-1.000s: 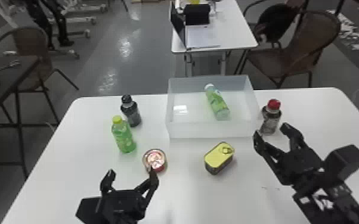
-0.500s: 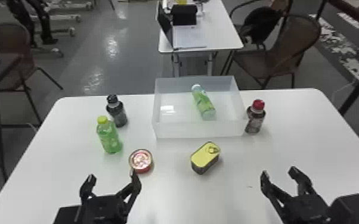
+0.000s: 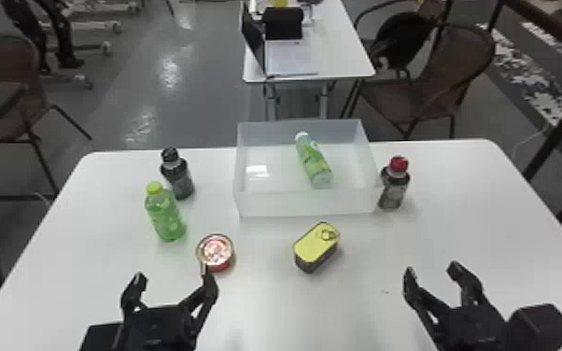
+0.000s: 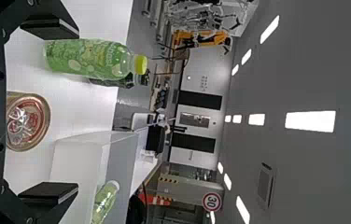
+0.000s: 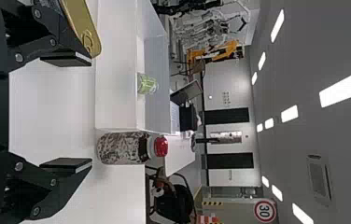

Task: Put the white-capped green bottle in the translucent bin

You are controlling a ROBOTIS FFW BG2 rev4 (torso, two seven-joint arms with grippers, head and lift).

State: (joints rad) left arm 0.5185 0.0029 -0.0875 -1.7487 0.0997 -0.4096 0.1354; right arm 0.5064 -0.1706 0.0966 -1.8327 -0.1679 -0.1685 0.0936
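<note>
White-capped green plastic bottle [image 3: 313,162] lies inside the translucent plastic bin [image 3: 305,204]; placement judged complete, nothing outstanding. Left hand [image 3: 174,278] and right hand [image 3: 432,270] open, empty.

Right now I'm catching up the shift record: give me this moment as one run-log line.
white-capped green bottle: lying in translucent bin | left gripper: open, empty | right gripper: open, empty

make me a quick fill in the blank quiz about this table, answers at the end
The green bottle in the translucent bin has a ____ cap.
The dark bottle standing just right of the bin has a ____ cap.
The rectangular can has a ____ lid.
The left gripper is ____, not shut.

white; red; yellow; open
</note>
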